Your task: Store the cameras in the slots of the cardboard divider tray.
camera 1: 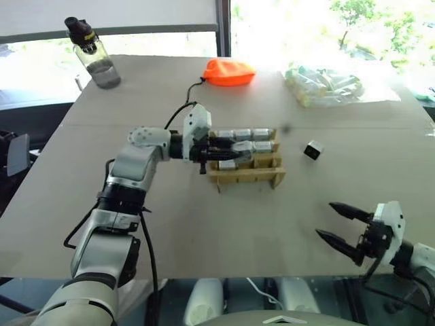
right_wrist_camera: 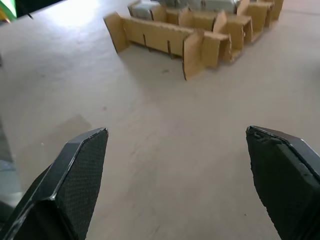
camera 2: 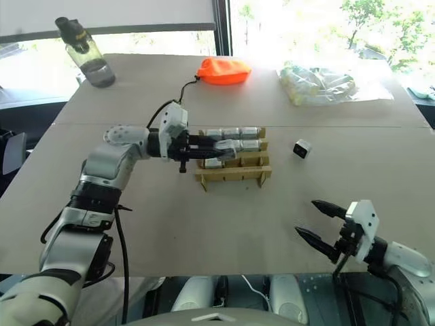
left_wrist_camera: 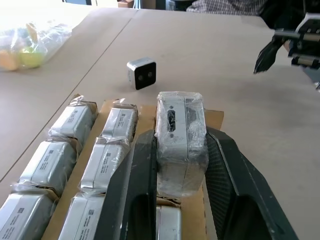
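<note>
The cardboard divider tray [camera 1: 253,176] sits mid-table with several plastic-wrapped silver cameras [camera 1: 243,134] in its back slots. My left gripper [camera 1: 231,151] reaches over the tray from the left, shut on another wrapped camera [left_wrist_camera: 180,140] held just above the slots. Right of the tray, a loose camera [camera 1: 312,150] with a black lens face lies on the table. Near the front right edge my right gripper [camera 1: 326,220] hovers open with nothing between its fingers [right_wrist_camera: 75,170]. It points toward the tray [right_wrist_camera: 200,35].
A water bottle [camera 1: 95,54] stands at the back left. An orange pouch [camera 1: 229,72] lies at the back centre, and a clear bag of pale pieces [camera 1: 326,85] at the back right. The table's front edge is just under my right gripper.
</note>
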